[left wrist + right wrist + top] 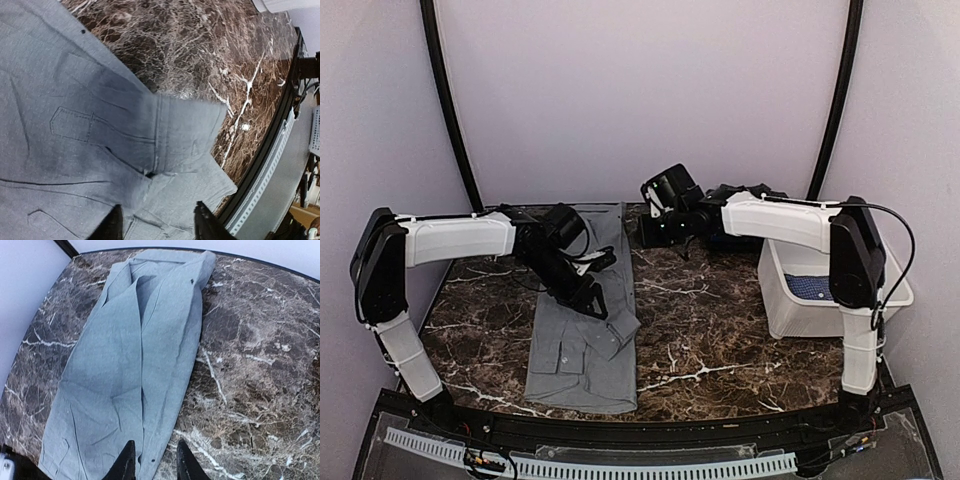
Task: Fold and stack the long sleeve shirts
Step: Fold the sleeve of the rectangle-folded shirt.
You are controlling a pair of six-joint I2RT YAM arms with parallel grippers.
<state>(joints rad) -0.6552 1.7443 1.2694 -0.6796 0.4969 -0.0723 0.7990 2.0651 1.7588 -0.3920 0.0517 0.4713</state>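
Observation:
The grey long sleeve shirt (pixel 582 350) lies flat and lengthwise on the marble table, folded into a narrow strip with a sleeve cuff sticking out on its right side. My left gripper (pixel 588 300) hovers over the shirt's middle. In the left wrist view it (pixel 159 227) is open and empty above the cuff and folded cloth (pixel 190 125). My right gripper (pixel 652 230) is at the shirt's far right edge. In the right wrist view it (pixel 152 467) is open, and the shirt's edge (pixel 165 365) runs beneath the gap. The blue dotted shirt (pixel 812 287) lies in the tub.
A white plastic tub (pixel 775 300) stands at the right of the table (pixel 720 330), beside the right arm's base. A black rail and a perforated strip (pixel 650 465) run along the near edge. Pale walls close in on the back and both sides.

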